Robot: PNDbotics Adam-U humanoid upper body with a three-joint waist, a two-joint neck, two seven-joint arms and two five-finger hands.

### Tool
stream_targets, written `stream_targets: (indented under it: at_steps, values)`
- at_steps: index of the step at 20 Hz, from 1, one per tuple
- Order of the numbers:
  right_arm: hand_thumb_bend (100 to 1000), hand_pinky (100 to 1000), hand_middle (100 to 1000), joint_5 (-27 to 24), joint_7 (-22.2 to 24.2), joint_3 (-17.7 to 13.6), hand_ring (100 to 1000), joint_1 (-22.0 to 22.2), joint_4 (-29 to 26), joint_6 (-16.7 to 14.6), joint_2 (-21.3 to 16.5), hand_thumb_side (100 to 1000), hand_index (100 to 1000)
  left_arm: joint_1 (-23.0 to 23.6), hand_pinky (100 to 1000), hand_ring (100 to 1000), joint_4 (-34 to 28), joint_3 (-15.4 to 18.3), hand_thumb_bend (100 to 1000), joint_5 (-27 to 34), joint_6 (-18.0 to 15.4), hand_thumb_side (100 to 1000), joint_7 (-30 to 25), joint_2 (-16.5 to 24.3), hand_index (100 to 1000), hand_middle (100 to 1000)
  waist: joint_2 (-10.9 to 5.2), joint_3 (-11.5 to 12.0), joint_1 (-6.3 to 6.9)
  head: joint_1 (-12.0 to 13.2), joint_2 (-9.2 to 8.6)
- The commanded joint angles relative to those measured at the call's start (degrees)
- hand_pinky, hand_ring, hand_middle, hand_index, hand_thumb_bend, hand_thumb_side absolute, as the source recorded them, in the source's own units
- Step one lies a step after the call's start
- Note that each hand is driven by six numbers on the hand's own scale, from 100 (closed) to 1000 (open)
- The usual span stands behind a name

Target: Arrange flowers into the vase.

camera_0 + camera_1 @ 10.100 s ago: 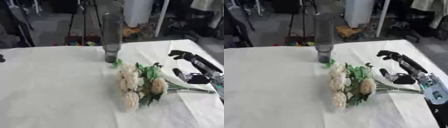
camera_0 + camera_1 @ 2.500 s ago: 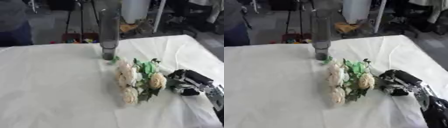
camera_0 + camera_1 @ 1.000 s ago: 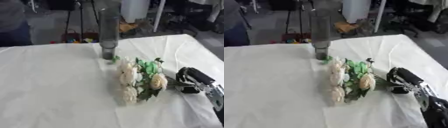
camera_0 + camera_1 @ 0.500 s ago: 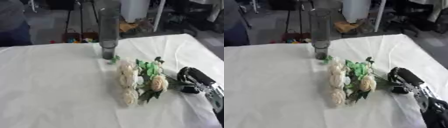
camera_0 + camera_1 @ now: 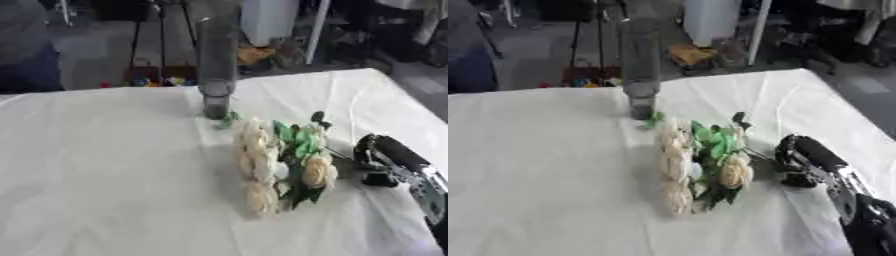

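A bunch of cream flowers [image 5: 271, 165] with green leaves lies on the white table, blooms toward the left and front, stems running right. My right hand [image 5: 383, 159] rests at the stem ends, fingers curled down over them. A tall clear glass vase [image 5: 216, 60] stands upright at the back of the table, just beyond the bunch. No left hand shows in either view.
The white cloth-covered table [image 5: 105, 180] fills the view; its far edge [image 5: 105, 94] runs behind the vase. Beyond it are tripod legs, a white column and floor clutter. A person's dark sleeve [image 5: 26, 55] shows at the far left.
The bunch lies about where it was; my right hand, open above the table before, has come down and curled at the stems. The vase has not moved.
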Motion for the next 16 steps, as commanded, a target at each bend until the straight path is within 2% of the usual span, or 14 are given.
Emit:
stream_targets:
  at_steps: [1,7,16]
  values:
    - [100,275,255,-1.2,-0.4,-0.6,562,-0.5,0.5,1.6,-1.1,132,407,-0.5,600,588,-0.7,0.2,691,0.1,-0.1,628,-0.2,0.8,674,683,-0.46,0.1,0.14,-0.1,0.33]
    - [100,155,188,-4.0,-2.3,-1.3,497,-0.5,0.3,4.5,-0.9,173,397,-0.6,600,588,-0.8,0.2,691,0.2,0.0,628,-0.3,0.8,675,683,-0.53,0.1,0.22,-0.1,0.28]
    - [100,160,186,-8.5,-5.5,-2.4,502,-0.5,0.2,8.3,-0.5,278,392,-0.6,600,588,-0.8,0.3,690,0.2,0.0,629,-0.3,0.7,675,683,-0.57,0.1,0.35,-0.2,0.21]
